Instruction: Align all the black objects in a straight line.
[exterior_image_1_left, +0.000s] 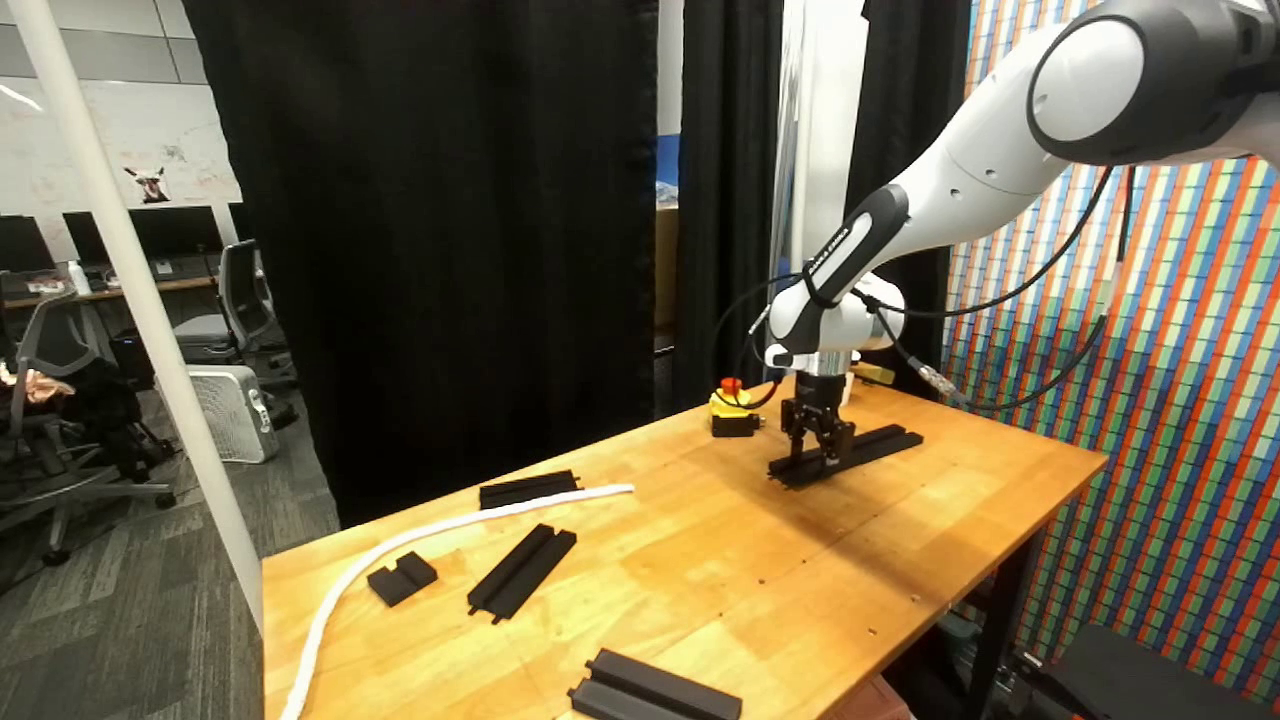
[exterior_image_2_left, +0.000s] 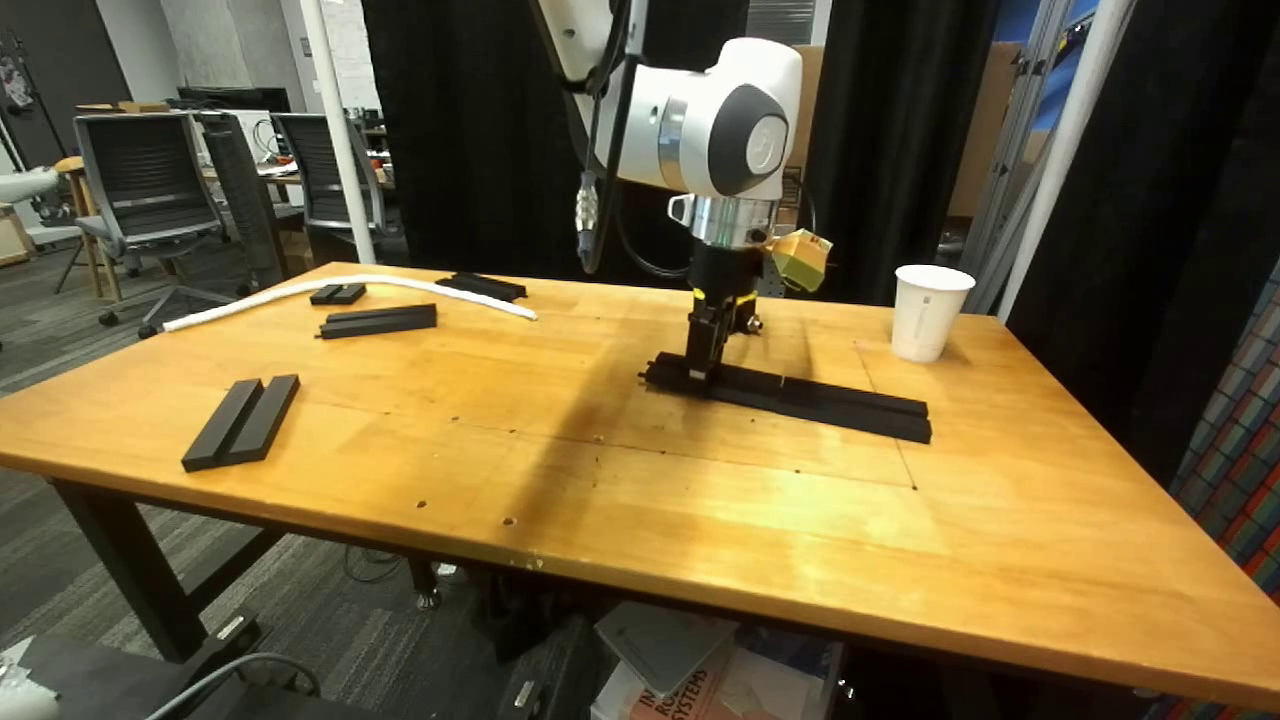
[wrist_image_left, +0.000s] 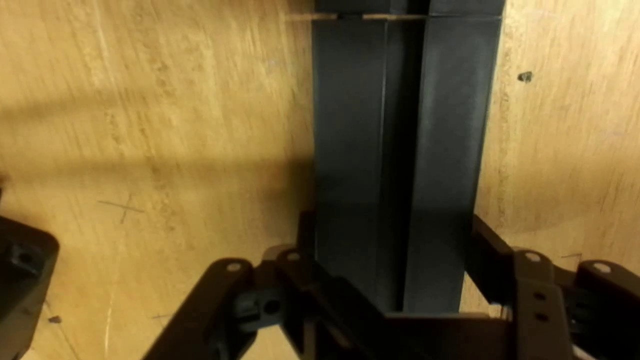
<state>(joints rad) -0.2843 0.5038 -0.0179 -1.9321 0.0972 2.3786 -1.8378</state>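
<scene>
My gripper (wrist_image_left: 395, 235) is shut on a grooved black bar (wrist_image_left: 350, 125), one finger against each long side. That bar lies flat on the table in both exterior views, small pegs showing at its free end. Another black bar (exterior_image_2_left: 855, 408) continues from its far end, the grooves lined up. A thin gap with strips of wood colour shows at their joint in the wrist view. Away from these two, a short notched block (exterior_image_1_left: 402, 578), a grooved bar (exterior_image_1_left: 522, 572), a bar (exterior_image_1_left: 530, 488) by the table's back edge and a bar (exterior_image_1_left: 655, 690) at the front lie scattered at differing angles.
A white cord (exterior_image_1_left: 440, 527) curves over the table among the loose black pieces. A yellow emergency stop with a red button (exterior_image_1_left: 732, 390) stands close behind the gripper. The white paper cup (exterior_image_2_left: 930, 310) is upright near a table corner. Black curtains (exterior_image_1_left: 430, 250) hang behind the table.
</scene>
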